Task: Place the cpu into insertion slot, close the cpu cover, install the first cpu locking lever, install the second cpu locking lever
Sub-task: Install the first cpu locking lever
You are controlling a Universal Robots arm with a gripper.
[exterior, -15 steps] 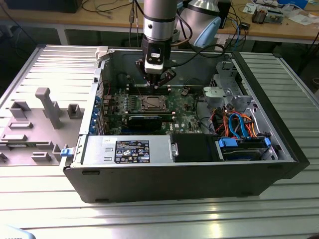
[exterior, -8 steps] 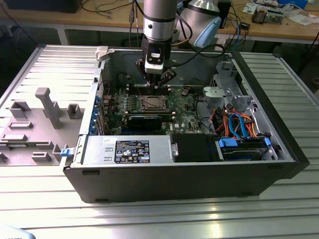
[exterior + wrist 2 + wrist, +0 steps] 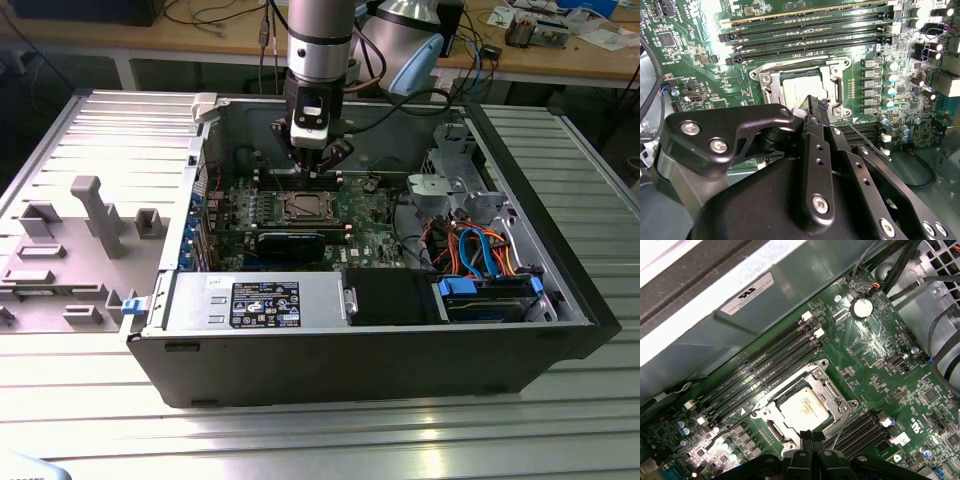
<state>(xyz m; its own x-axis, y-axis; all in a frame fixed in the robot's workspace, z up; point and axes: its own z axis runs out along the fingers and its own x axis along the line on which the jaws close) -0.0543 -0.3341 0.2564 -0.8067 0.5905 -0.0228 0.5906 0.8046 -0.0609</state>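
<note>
Position: my pincer (image 3: 318, 165) hangs inside the open computer case (image 3: 350, 365), which lies on the ribbed metal worktop (image 3: 420, 440). It is directly above the green motherboard (image 3: 370, 215) and close over the insertion slot (image 3: 290, 207).

Pincer state: in both wrist views the black fingers (image 3: 810, 437) stand pressed together with no gap visible between them. Nothing is pinched there.

The cpu (image 3: 804, 407): seated flat in the slot, silvery face up, just beside my pincer tips.

The cpu cover (image 3: 835, 395): lying down over the socket, its silver frame surrounding the chip's face.

Locking lever (image 3: 841, 429): a thin metal rod runs slantwise from the socket's corner, passing just beside my fingers and across the neighbouring black slots. In the second wrist view the other lever's rod (image 3: 867, 140) angles away from the socket.
</note>
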